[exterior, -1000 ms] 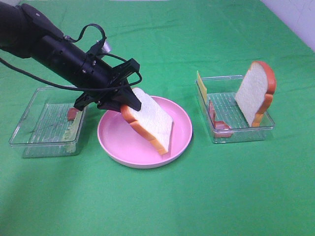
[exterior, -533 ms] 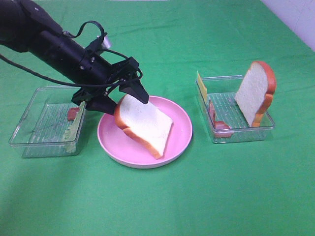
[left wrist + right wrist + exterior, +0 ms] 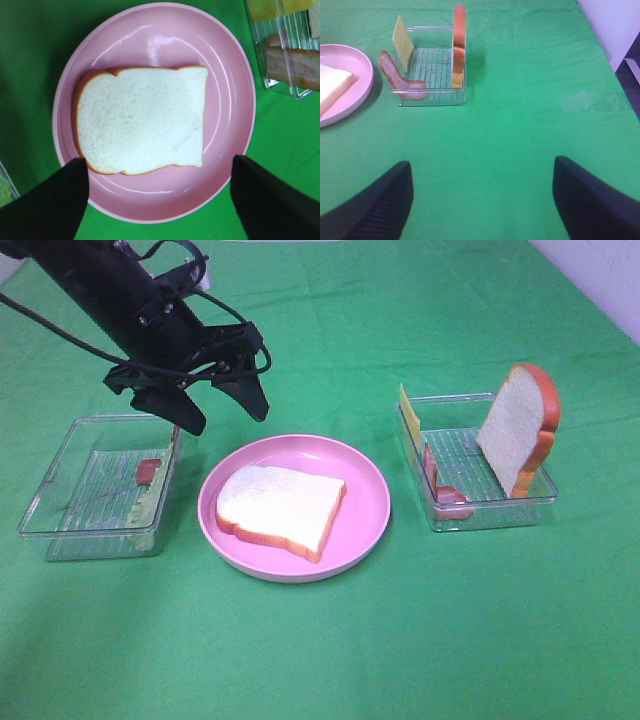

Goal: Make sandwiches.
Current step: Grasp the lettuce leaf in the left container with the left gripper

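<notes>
A white bread slice (image 3: 282, 507) with an orange-brown crust lies flat in the middle of a round pink plate (image 3: 372, 488) on a green cloth (image 3: 400, 640), the only sandwich layer on the plate. The left gripper (image 3: 225, 418) hovers above the plate's far left edge, clear of the bread, its black jaws spread wide and holding nothing; its wrist camera looks straight down on the slice, which shows between the two parted tips. The other ingredients sit in two clear plastic trays flanking the plate. In the right-hand tray (image 3: 490, 512), a second bread slice (image 3: 518, 430) stands on edge, tilted against the far right corner, while a yellow cheese square (image 3: 409, 412) stands upright at the end nearest the plate, with a pinkish-red bacon strip (image 3: 445, 495) curled just in front of it along the same end wall. The left-hand tray (image 3: 60, 465) holds a pale green lettuce leaf (image 3: 150, 502) against the side nearest the plate, with a small reddish piece (image 3: 147, 471) beside it. The right gripper (image 3: 482, 162), out of the overhead camera's sight, hangs over bare cloth well apart from the right-hand tray, its jaws also wide apart with nothing between them.
</notes>
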Robot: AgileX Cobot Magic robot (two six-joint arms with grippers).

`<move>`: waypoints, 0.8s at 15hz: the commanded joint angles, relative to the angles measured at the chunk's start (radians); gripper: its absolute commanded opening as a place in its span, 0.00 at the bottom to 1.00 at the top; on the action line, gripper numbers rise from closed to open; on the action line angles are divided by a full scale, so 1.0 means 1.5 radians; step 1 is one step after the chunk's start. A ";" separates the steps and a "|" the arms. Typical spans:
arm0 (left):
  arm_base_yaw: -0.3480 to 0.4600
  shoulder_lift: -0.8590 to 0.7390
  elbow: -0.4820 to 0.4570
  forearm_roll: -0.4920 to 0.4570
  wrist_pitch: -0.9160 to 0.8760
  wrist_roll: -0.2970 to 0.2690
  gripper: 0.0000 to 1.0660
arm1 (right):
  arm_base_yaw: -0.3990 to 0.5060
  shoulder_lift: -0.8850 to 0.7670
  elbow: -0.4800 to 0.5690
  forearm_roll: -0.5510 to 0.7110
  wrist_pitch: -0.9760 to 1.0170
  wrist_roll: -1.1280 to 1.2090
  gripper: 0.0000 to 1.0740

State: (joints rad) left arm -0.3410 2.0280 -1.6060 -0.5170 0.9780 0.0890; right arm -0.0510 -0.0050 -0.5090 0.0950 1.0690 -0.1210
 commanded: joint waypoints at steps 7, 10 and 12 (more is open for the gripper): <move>-0.004 -0.023 -0.136 0.280 0.207 -0.190 0.70 | -0.003 -0.008 0.001 -0.001 -0.006 -0.005 0.69; -0.004 -0.073 -0.077 0.281 0.207 -0.198 0.67 | -0.003 -0.008 0.001 -0.001 -0.006 -0.005 0.69; -0.004 -0.121 0.005 0.303 0.207 -0.233 0.67 | -0.003 -0.008 0.001 -0.001 -0.006 -0.005 0.69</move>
State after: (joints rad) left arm -0.3420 1.8350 -1.5640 -0.0670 1.2200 -0.2740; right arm -0.0510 -0.0050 -0.5090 0.0950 1.0690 -0.1210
